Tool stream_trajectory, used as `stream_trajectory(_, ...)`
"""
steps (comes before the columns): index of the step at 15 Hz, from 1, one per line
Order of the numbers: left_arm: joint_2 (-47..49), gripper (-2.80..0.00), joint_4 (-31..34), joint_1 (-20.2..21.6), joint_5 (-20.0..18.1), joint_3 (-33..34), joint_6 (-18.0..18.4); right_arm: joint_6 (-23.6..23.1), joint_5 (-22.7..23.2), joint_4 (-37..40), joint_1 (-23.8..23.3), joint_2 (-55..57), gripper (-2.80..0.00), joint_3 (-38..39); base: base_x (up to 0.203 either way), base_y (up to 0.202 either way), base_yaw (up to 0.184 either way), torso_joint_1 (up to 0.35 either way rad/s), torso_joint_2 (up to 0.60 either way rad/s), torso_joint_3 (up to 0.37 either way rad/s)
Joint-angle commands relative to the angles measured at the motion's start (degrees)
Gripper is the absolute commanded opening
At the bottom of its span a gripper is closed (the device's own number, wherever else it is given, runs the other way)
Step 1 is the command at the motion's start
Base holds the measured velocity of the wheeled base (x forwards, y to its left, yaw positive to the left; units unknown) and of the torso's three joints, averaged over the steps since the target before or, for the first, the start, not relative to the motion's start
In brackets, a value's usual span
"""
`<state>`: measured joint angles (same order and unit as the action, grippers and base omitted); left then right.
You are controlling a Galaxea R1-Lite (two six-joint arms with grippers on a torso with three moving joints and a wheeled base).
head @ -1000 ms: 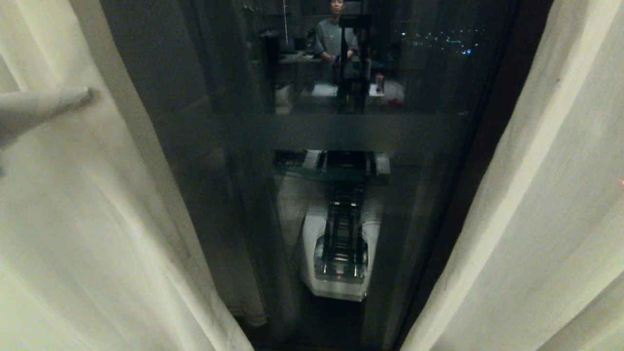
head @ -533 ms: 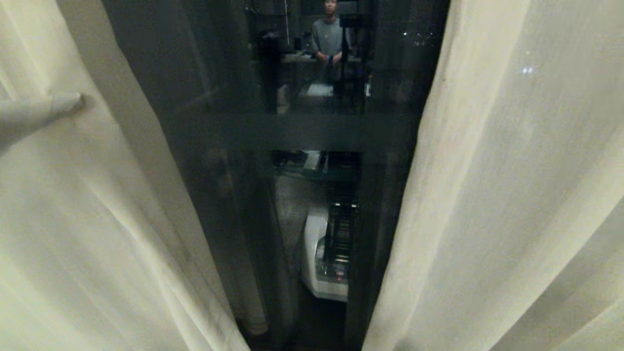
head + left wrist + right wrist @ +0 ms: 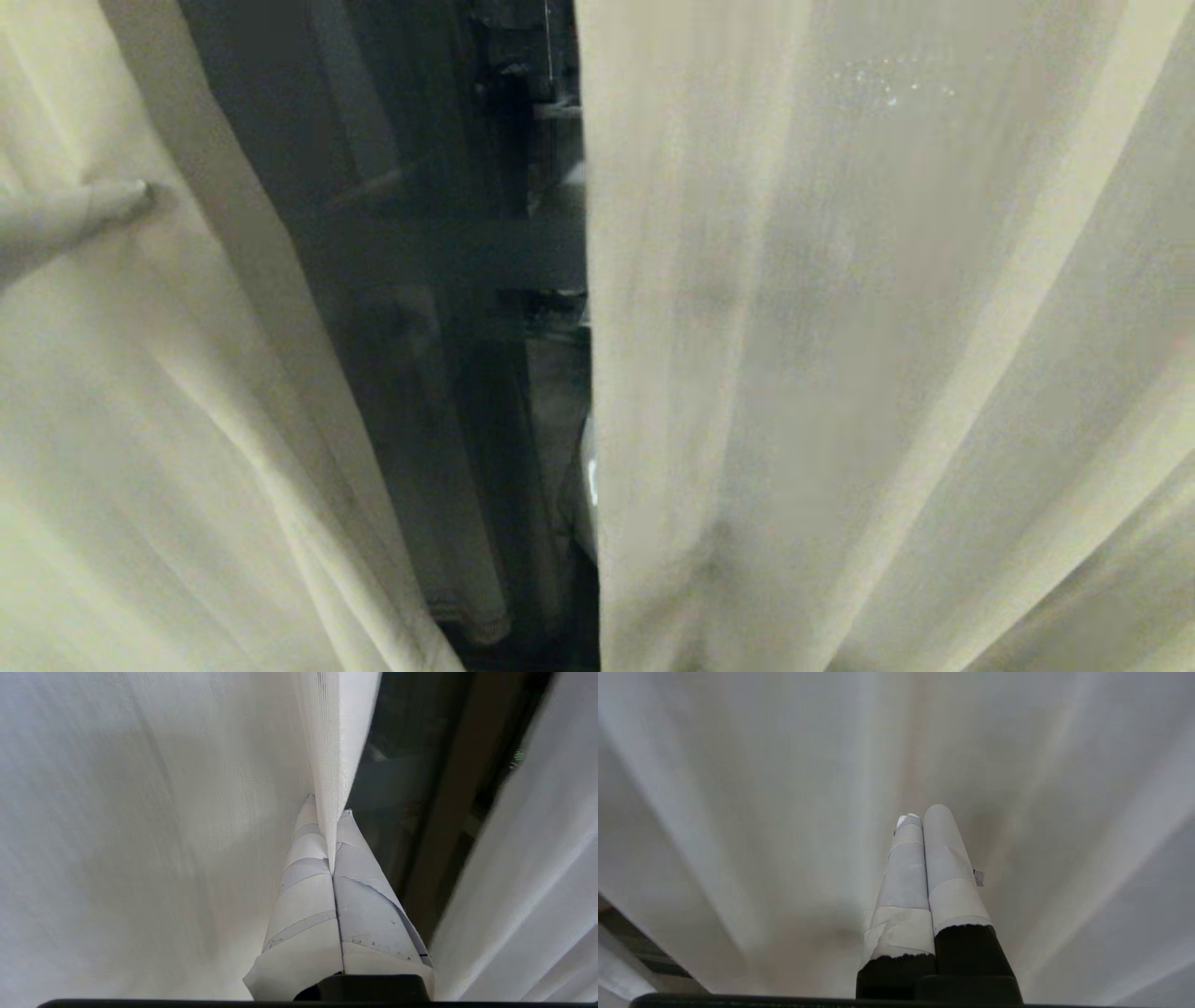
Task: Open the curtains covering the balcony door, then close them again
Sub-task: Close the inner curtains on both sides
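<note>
The left gripper (image 3: 329,807) was pressed together on the hemmed edge of the left curtain (image 3: 140,420). The thin fold of cloth ran right between its two taped fingers (image 3: 303,914), so it was pinching the cloth. In the head view its pale tip (image 3: 112,201) poked in from the left side and lay against that same curtain.

Just past the pinched edge, on the side away from the big spread of cloth, was the dark glass of the balcony door (image 3: 420,280). A cloudy band (image 3: 467,238) ran across the glass, level with the gripper's tip. A brown strip of door frame (image 3: 448,835) stood a little farther over.

Beyond the glass hung the right curtain (image 3: 840,373). Its straight edge stood well apart from the left gripper, with a dark slice of door between the two panels. The gap got narrower toward the floor.

The right gripper (image 3: 917,814) had its two taped fingers (image 3: 945,858) pressed together with nothing between them. Pale pleated cloth filled the space all around it, close in front of its tip. Whether the tip touched the cloth could not be told.
</note>
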<state>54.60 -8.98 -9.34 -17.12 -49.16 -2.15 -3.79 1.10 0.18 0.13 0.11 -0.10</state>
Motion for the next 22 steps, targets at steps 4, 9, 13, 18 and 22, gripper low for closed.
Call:
stream_trajectory(4,-0.37,-2.80,-0.07,-0.08,0.14,0.12,-0.05,-0.08,0.05,-0.01,0.04,-0.02,-2.80,0.01,0.000,-0.191,0.002,0.002,0.00,0.005)
stream_trajectory(9,-0.55,-2.80,-0.16,-0.07,0.24,-0.26,-0.05,0.01,0.05,-0.01,0.04,-0.02,-2.80,0.01,0.000,-0.190,0.001,0.002,0.00,0.004)
stream_trajectory(13,-1.68,-2.80,-0.07,-0.15,0.12,-0.49,-0.05,-0.08,0.05,-0.01,0.04,-0.02,-2.80,0.01,0.000,-0.190,0.000,0.000,0.00,0.001)
stream_trajectory(18,-3.85,-2.80,0.02,-0.15,0.33,-0.76,0.04,-0.01,0.05,-0.01,0.04,-0.02,-2.80,0.01,0.000,-0.191,-0.002,0.004,0.00,0.002)
stream_trajectory(22,-4.28,-2.80,0.11,-0.15,0.24,-0.41,0.08,-0.04,0.05,-0.01,0.04,-0.02,-2.80,0.01,0.000,-0.189,-0.002,0.003,0.00,0.001)
